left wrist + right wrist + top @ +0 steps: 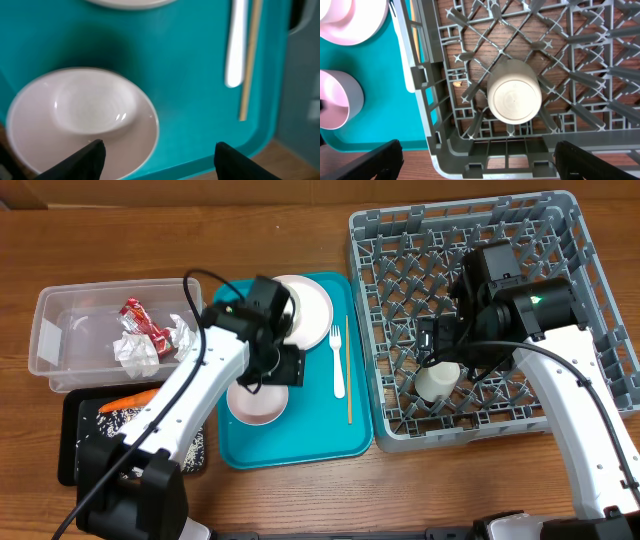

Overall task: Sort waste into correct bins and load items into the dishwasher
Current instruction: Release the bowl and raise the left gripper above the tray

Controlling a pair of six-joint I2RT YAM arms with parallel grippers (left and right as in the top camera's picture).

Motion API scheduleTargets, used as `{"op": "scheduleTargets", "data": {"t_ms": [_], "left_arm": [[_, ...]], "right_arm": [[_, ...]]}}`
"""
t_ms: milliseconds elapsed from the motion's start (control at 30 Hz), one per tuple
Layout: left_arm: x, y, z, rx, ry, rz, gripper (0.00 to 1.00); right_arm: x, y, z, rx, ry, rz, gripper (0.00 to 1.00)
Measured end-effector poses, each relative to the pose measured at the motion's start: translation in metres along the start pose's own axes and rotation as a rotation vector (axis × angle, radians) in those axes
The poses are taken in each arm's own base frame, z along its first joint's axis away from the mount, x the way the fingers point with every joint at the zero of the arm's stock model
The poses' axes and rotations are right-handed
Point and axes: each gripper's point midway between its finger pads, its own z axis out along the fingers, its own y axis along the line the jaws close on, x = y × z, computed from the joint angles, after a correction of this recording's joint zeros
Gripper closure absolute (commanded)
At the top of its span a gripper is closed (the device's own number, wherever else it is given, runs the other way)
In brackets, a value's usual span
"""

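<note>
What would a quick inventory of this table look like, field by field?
Clear plastic rectangular tub: red shiny wrapper, crumpled white napkin
Shallow black tray: orange carrot, beige crumbs
Flat teal tray: white round plate, white bowl, white plastic fork, thin wooden stick
Grey plastic dish rack: small white cup, upside down
Left end effector: open, over the bowl
Right end effector: open, above the cup

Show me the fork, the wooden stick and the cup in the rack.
white plastic fork (338, 370), overhead view, middle of its handle.
thin wooden stick (348, 370), overhead view, halfway along it.
small white cup (514, 98), right wrist view, centre of its flat upward face.
</note>
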Motion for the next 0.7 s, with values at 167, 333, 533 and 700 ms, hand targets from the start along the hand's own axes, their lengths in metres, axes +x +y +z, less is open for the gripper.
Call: {"op": "scheduleTargets", "data": {"t_ms": [167,333,533,700], "left_arm": [[-0.027,-0.017,-0.054,0.033,-0.122,0.023,0.0],[-0.043,-0.03,-0.101,0.079,-0.26,0.046,0.0],[-0.043,-0.031,-0.105,0.082,-0.271,0.047,0.0],[-0.043,-0.031,-0.105,0.082,-0.271,0.047,0.0]], "right_arm": [[0.0,0.0,0.0,0.0,0.0,0.0,0.0],[0.0,0.0,0.0,0.0,-0.001,0.0,0.0],[0.0,0.0,0.0,0.0,0.0,0.0,0.0],[0.0,0.0,0.0,0.0,0.0,0.0,0.0]]}}
